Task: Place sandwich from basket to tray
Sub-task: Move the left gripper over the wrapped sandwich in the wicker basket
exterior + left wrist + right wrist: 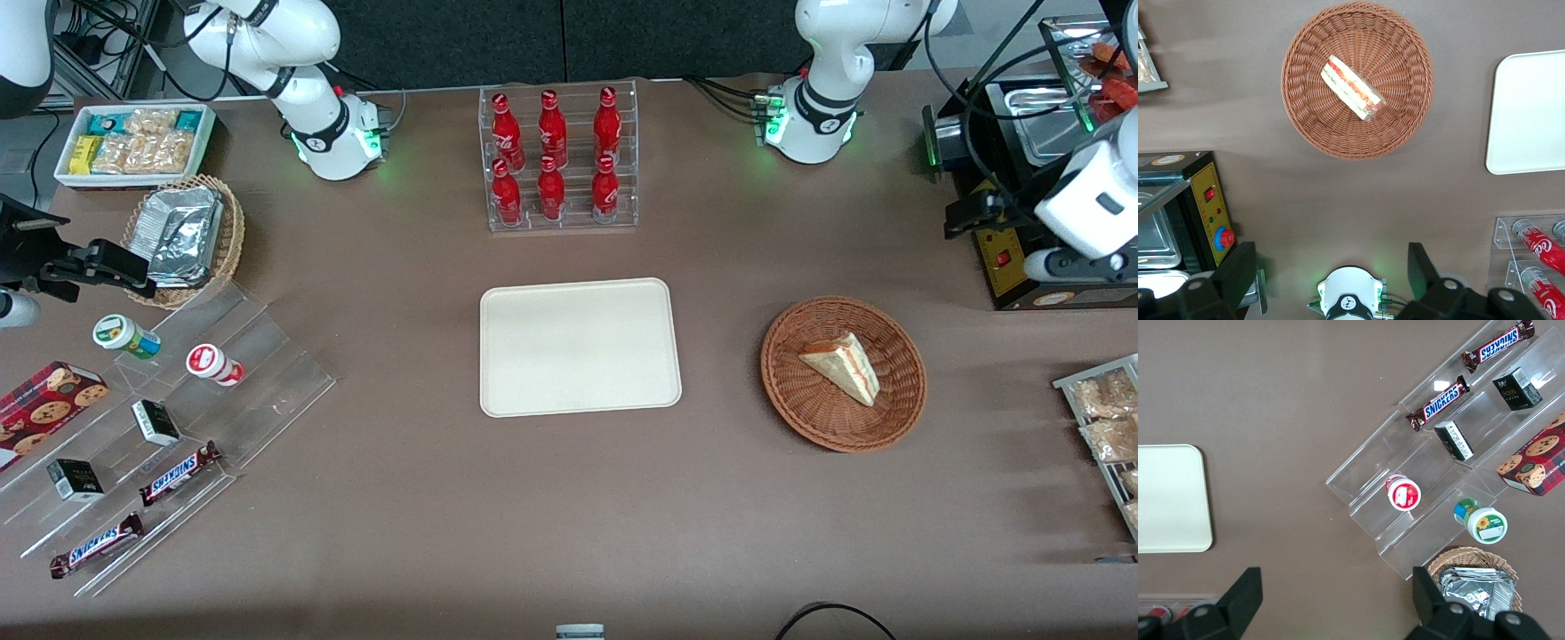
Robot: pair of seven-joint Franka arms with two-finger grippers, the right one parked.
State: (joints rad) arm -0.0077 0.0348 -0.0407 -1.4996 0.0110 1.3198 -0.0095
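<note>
Your open pincer (1331,280) hangs high above the counter (569,516), nothing between its fingers; the sandwich (843,365) lies in the basket (805,409), the tray (580,347) beside it.

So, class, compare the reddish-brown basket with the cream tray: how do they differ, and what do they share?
The basket is round, woven and reddish-brown; the tray is rectangular, smooth and cream. The basket holds the sandwich; the tray holds nothing. Both are shallow and sit on the brown table. The gripper, open, hangs high above the table, beside the basket.
</note>
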